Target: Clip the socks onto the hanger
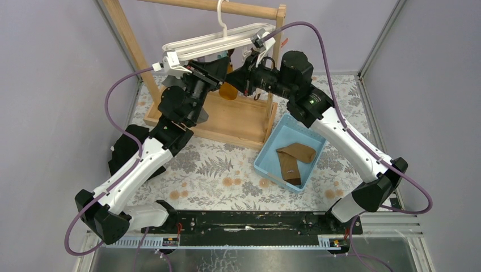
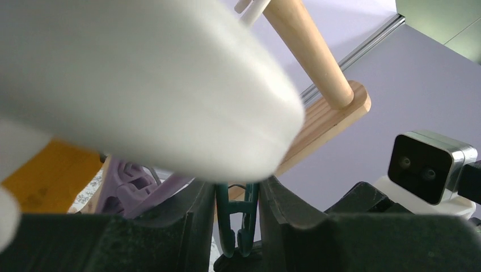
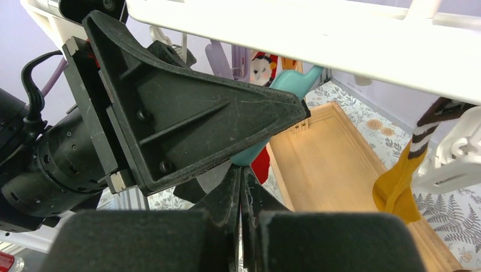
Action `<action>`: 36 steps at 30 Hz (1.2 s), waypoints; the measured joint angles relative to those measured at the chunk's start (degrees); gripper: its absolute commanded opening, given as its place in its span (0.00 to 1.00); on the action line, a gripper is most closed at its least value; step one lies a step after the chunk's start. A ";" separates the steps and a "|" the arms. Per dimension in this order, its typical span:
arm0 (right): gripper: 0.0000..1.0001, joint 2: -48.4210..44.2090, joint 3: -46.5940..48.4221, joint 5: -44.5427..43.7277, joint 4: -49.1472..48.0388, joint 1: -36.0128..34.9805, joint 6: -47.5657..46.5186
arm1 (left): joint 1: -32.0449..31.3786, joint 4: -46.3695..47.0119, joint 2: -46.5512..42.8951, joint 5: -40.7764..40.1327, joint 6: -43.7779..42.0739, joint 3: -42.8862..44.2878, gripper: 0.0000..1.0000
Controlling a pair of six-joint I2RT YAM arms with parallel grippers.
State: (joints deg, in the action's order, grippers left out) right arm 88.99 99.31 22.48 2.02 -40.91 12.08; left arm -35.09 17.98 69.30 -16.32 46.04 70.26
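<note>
The two brown socks lie in a blue bin point(image 1: 264, 153): the lighter tan one point(image 1: 300, 151) across the darker one point(image 1: 290, 168). The white hanger point(image 1: 212, 41) hangs from the wooden rail; it also shows blurred in the left wrist view point(image 2: 142, 85) and in the right wrist view point(image 3: 317, 28). My left gripper point(image 2: 237, 190) is under the hanger, shut on a teal clip point(image 2: 228, 221). My right gripper point(image 3: 240, 170) is shut right below the left finger and the teal clip point(image 3: 289, 85), with the clip's lower end at its tips.
The wooden rail stand point(image 1: 227, 122) holds the hanger. A mustard-orange sock point(image 3: 397, 184) hangs clipped at the right. A purple clip point(image 2: 127, 181) hangs beside the teal one. A black object point(image 1: 122, 150) lies at the left.
</note>
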 measured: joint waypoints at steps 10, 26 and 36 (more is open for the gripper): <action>0.24 -1.90 -4.92 -2.05 -3.76 -0.02 -0.42 | -0.07 -0.07 -0.09 0.04 0.44 -0.76 0.00; 0.50 -5.79 -11.98 -5.97 -10.54 0.09 -0.66 | -0.11 2.78 2.89 0.68 2.25 -0.74 0.00; 0.49 -5.68 -13.05 -8.22 -11.93 0.09 -0.94 | -0.04 0.92 3.41 3.17 2.86 0.00 0.77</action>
State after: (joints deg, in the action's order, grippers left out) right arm 83.31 86.26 14.26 -9.91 -40.82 11.14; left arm -35.14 18.90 72.71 -13.15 48.90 70.26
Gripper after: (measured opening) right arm 0.491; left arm 0.715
